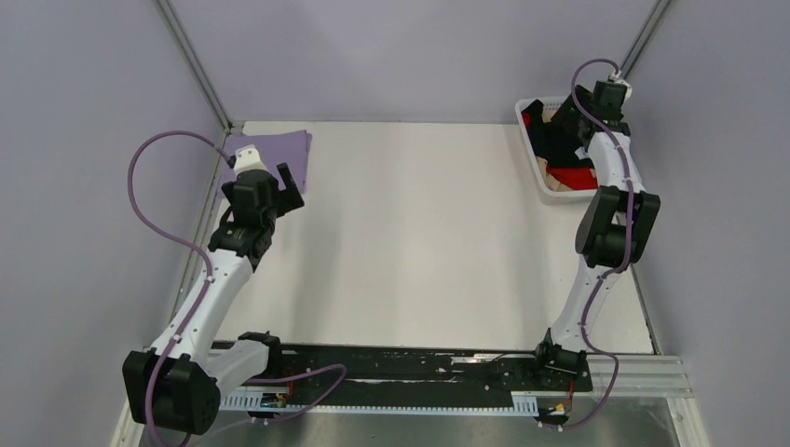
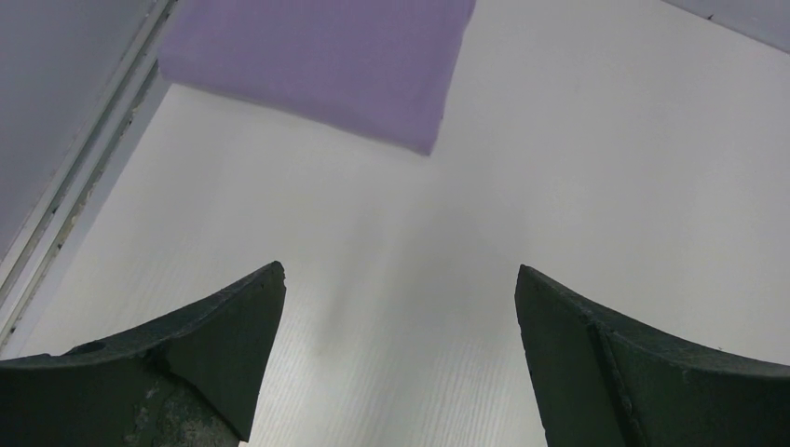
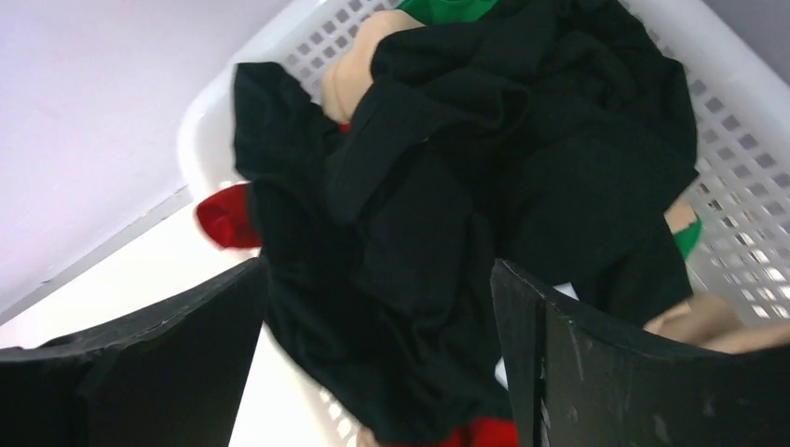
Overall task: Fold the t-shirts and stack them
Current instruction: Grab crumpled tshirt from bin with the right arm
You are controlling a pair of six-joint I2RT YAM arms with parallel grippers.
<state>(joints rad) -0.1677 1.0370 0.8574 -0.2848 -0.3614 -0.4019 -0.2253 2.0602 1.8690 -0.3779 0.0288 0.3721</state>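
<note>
Currently, left pincer wide and empty, right pincer wide over black shirt

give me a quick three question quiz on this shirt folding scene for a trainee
1. True or false: the lavender t-shirt lies folded flat at the far left corner of the table.
2. What colour is the topmost t-shirt in the white basket? A red, B black, C green.
3. Fill in: the right gripper hangs over the basket with its jaws ____.
Key: 1 true; 2 B; 3 open.
</note>
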